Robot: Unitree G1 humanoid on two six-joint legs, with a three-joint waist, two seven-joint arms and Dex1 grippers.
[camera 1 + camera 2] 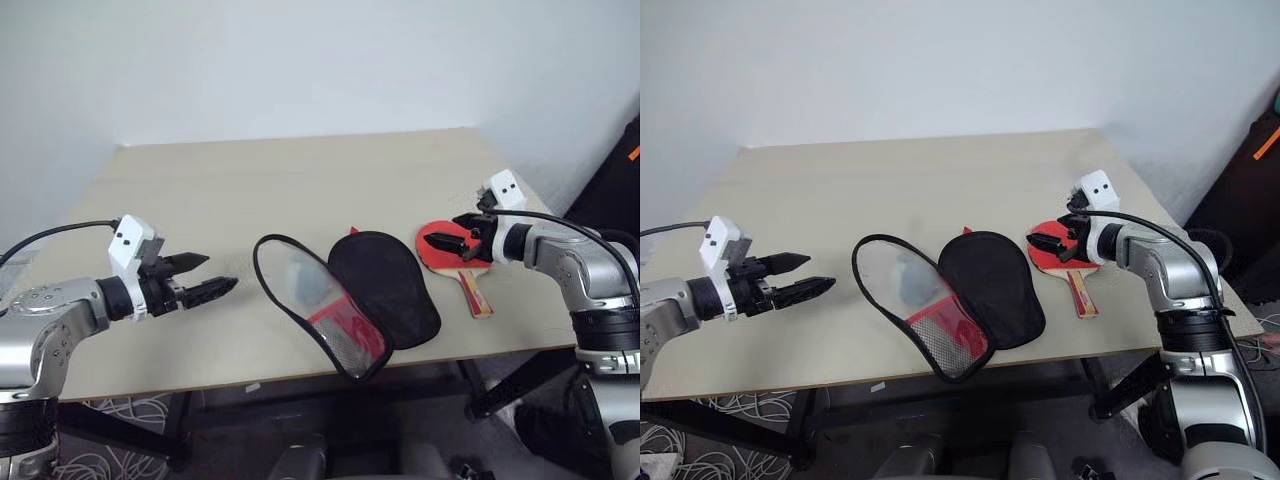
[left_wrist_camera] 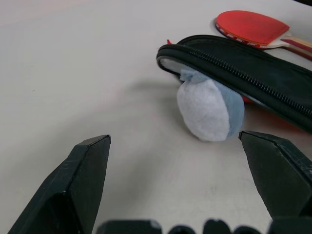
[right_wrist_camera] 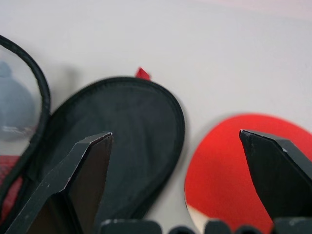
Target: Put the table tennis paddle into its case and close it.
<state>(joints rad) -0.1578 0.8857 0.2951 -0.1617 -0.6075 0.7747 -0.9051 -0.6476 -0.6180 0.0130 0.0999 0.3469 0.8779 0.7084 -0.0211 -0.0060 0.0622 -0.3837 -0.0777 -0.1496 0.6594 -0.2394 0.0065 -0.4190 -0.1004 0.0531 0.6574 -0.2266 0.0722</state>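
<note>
Red paddle (image 1: 442, 243) near table (image 1: 300, 170) edge, case (image 1: 350, 300) unzipped beside

No text or label can be read.

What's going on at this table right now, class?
A two-armed robot is getting ready to pack a paddle into its case. The case lies unzipped and spread open in the middle of the table, and the paddle lies flat beside it, not yet inside. The right gripper hovers open over the paddle's red face. The left gripper is open too, off to the case's other side, holding nothing.
</note>
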